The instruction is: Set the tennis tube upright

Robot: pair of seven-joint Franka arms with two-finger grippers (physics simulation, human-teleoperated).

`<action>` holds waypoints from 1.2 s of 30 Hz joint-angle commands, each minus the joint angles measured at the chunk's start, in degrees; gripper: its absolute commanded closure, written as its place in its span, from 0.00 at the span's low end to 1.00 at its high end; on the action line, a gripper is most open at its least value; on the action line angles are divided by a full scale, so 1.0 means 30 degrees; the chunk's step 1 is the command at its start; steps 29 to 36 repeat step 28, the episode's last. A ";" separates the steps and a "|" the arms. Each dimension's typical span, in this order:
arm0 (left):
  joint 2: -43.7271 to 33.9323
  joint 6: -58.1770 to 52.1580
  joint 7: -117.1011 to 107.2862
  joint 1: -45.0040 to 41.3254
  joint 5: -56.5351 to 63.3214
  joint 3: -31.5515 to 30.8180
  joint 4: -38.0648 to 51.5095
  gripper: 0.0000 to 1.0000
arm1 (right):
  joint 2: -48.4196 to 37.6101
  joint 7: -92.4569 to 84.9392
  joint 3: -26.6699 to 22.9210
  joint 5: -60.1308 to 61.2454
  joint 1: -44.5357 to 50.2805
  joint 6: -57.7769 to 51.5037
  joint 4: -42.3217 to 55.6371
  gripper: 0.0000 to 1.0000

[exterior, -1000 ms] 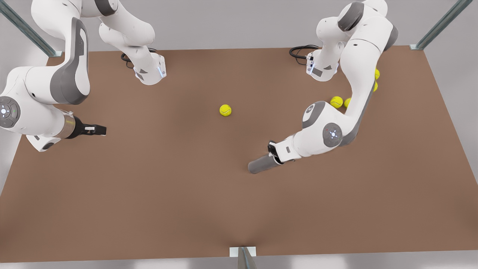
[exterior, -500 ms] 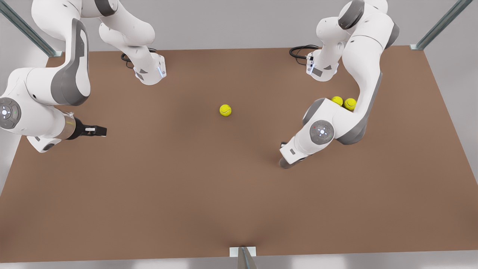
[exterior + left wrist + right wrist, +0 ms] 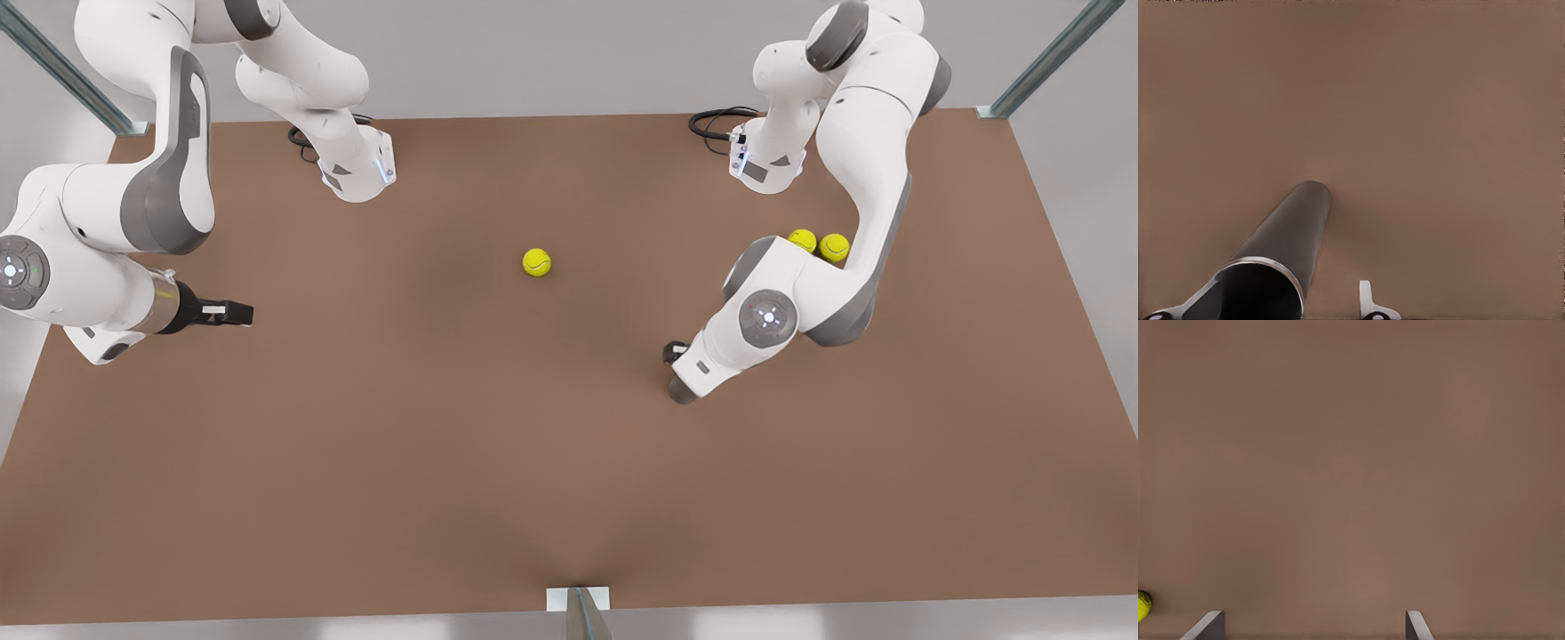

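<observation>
Left gripper (image 3: 680,373) is open around the near-upright tennis tube (image 3: 1281,250), far end on the table (image 3: 498,462); right gripper (image 3: 233,312) waits, fingers spread.

Tube (image 3: 1288,240): dark grey, smooth, dull metallic sheen; silvery polished rim at open end.
Bench (image 3: 444,444): matt brown, even, like board or laminate, no gloss.
Balls (image 3: 536,262): yellow-green, fuzzy felt look.
Arms (image 3: 853,169): glossy white plastic shells, matt grey joint bands.
Left claw (image 3: 1265,310): pale grey fingers, satin.
Corner posts (image 3: 1049,58): greyish metal, brushed.
</observation>
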 commanded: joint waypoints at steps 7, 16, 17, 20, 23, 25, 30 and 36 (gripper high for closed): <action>-0.0356 -0.8279 0.0599 0.2720 0.0265 -0.0104 0.5662 0.00 | -0.0109 0.0295 0.0001 -0.0284 0.0001 -0.0034 0.0038 0.00; -0.6948 -0.7224 0.9218 0.0262 -0.1552 0.4466 0.0507 0.00 | -0.0255 0.0060 0.0089 -0.1017 0.0030 -0.0034 0.0038 0.00; -0.6977 -0.7253 0.9218 0.0262 -0.1581 0.4466 0.0507 0.00 | -0.0343 0.0060 0.0089 -0.1251 0.0030 -0.0005 0.0038 0.00; -0.6948 -0.7312 0.9218 0.0262 -0.1610 0.4466 0.0536 0.00 | -0.0900 0.0060 0.0177 -0.1222 0.0118 -0.0034 -0.0109 0.00; -0.5923 -0.8074 0.9189 0.0291 -0.1610 0.4378 0.1356 0.00 | -0.0900 0.0060 0.0206 -0.1193 0.0118 -0.0005 -0.0109 0.00; -0.5454 -0.8015 0.8603 0.0204 -0.1640 0.4349 0.1356 0.00 | -0.0900 0.0060 0.0206 -0.1193 0.0118 -0.0034 -0.0226 0.00; -0.5249 -0.7956 0.8573 0.0028 -0.1581 0.4261 0.1649 0.00 | -0.0842 0.0060 0.0206 -0.1105 0.0147 -0.0034 -0.0226 0.00; -0.5249 -0.7956 0.8573 0.0028 -0.1581 0.4261 0.1649 0.00 | -0.0842 0.0060 0.0206 -0.1105 0.0147 -0.0034 -0.0226 0.00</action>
